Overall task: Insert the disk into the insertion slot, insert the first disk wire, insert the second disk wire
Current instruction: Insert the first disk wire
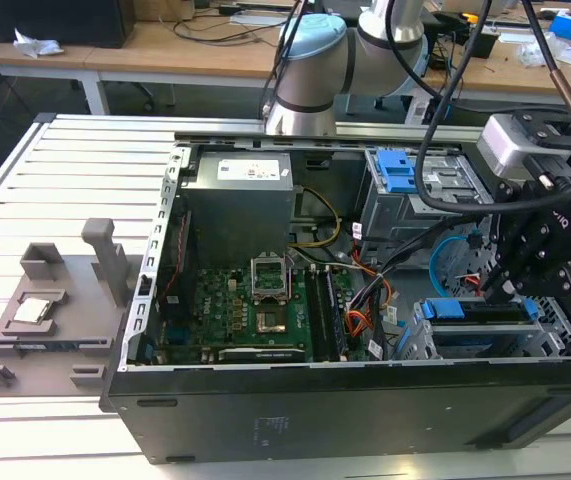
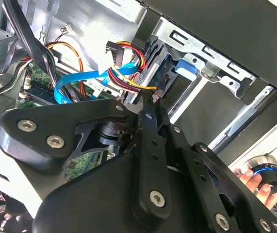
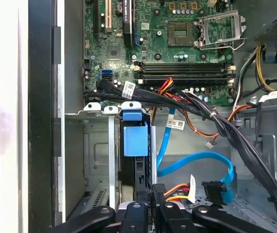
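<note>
The disk [image 1: 480, 313] sits in its blue frame [image 3: 136, 141] inside the silver insertion slot [image 1: 422, 345] at the exterior view's right. My gripper [image 1: 493, 290] hangs just behind the disk's rear edge. In the second wrist view its black fingers [image 2: 148, 124] are pressed together on the end of the first disk wire [image 2: 126, 73], a red, yellow and black bundle, right at the disk's back [image 2: 158, 63]. The bundle [image 3: 177, 190] leaves the gripper [image 3: 153, 193] sideways. The second disk wire [image 3: 196, 159], light blue, loops loose nearby with its black plug [image 3: 213, 190] free.
The open case holds a motherboard [image 1: 240, 310], a power supply [image 1: 240, 190] and a taller grey bay with a blue latch [image 1: 400, 170]. Thick black cables [image 3: 216, 121] cross above the slot. A hand [image 2: 250, 178] holds a round knob beyond the case wall.
</note>
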{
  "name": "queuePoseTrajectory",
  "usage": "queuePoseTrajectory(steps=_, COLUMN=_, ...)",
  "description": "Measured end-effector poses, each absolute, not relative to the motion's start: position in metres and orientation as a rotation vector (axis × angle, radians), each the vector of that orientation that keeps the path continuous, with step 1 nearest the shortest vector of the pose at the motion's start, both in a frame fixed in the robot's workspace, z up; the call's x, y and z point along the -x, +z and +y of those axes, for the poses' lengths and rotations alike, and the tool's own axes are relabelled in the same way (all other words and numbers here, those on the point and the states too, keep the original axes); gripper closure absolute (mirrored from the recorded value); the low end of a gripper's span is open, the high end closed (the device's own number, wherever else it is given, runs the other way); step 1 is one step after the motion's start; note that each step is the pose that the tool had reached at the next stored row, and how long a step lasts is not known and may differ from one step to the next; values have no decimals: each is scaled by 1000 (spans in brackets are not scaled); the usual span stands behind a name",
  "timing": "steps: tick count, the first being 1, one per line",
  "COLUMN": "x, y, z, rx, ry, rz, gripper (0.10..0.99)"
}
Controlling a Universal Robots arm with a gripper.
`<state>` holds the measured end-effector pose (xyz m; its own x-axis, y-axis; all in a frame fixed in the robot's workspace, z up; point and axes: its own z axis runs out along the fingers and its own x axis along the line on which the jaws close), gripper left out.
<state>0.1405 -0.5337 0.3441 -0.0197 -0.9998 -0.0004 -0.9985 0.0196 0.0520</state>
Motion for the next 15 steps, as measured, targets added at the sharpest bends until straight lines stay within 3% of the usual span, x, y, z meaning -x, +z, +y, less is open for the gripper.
queuePoseTrajectory(steps=15, x=-144, y=339, z=-536, rx=-2173, ry=-59, rz=-2216, gripper=925)
